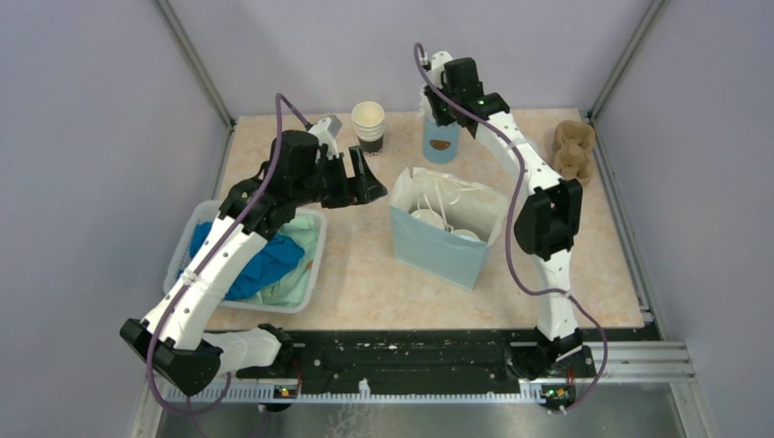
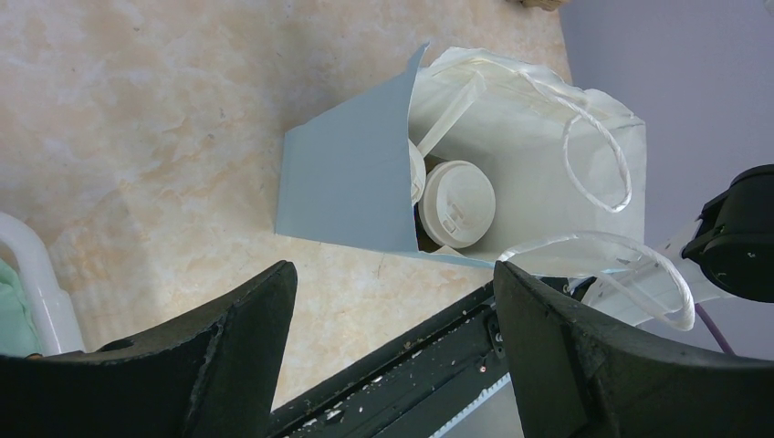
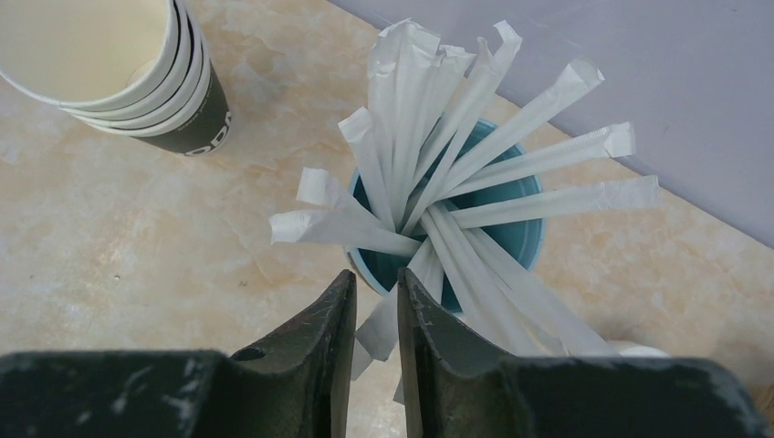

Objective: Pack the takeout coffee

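Observation:
The takeout coffee (image 2: 456, 203), a cup with a round white lid, stands inside the open light blue paper bag (image 2: 347, 182). A second white lid (image 2: 417, 173) shows partly behind the bag's wall. In the top view the lids (image 1: 427, 217) show in the bag (image 1: 438, 251). My left gripper (image 1: 365, 178) hangs open and empty left of the bag, and in its wrist view (image 2: 392, 301) the bag lies beyond its wide-apart jaws. My right gripper (image 3: 376, 278) sits at the near rim of the light blue cup (image 3: 520, 237) and is closing on one white stick (image 3: 379, 330).
A stack of lidless cream-and-black cups (image 1: 370, 126) stands at the back, left of the blue cup (image 1: 441, 139). A brown cardboard cup carrier (image 1: 573, 149) lies at the back right. A white bin of blue and green cloth (image 1: 265, 260) sits under my left arm.

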Available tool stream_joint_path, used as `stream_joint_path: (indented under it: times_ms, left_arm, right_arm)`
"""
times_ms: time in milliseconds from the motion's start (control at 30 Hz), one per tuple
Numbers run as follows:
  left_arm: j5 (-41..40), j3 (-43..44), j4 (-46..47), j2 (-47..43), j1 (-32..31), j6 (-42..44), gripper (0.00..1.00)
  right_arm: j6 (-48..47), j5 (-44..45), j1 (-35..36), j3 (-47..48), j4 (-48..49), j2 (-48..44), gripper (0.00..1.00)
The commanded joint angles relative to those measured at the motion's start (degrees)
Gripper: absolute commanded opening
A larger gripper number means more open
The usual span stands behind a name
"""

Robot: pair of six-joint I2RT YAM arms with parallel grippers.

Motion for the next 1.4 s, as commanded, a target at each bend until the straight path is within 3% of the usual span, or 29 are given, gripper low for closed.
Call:
stream_joint_path:
  times_ms: [0,267,800,1000,1133,1367]
  left_arm:
    - [0.79,0.91,2.62,0.17,0.48,1.05,0.85]
    - [1.71,1.00,2.77,0.62,0.84,1.45,0.85]
    - [3.79,0.91,2.42,-1.47,1.45,2.21,0.85]
    - [5.48,1.43,1.44,-3.28,1.58,3.43,0.85]
    - [6.85,-0.06,1.36,-5.52,1.65,4.26,0.86]
    - [10.79,-2.67,2.81,-8.88,1.65,4.20,0.86]
  right_arm:
    - [-0.74,0.92,0.34,1.08,0.24,0.31,0.21]
    - [-0.95,1.47,0.42,3.43,0.20,0.92,0.00]
    - [-4.34,6.89,1.11,16.20,4.48,-3.07,0.00]
    - [-4.17,8.47,4.65,14.53,2.26,-16.15,0.00]
    - [-1.83,3.37,6.89,4.05,1.54,-29.81,0.00]
    - [10.46,-8.82,7.20,-11.77,-3.00,-49.49,0.00]
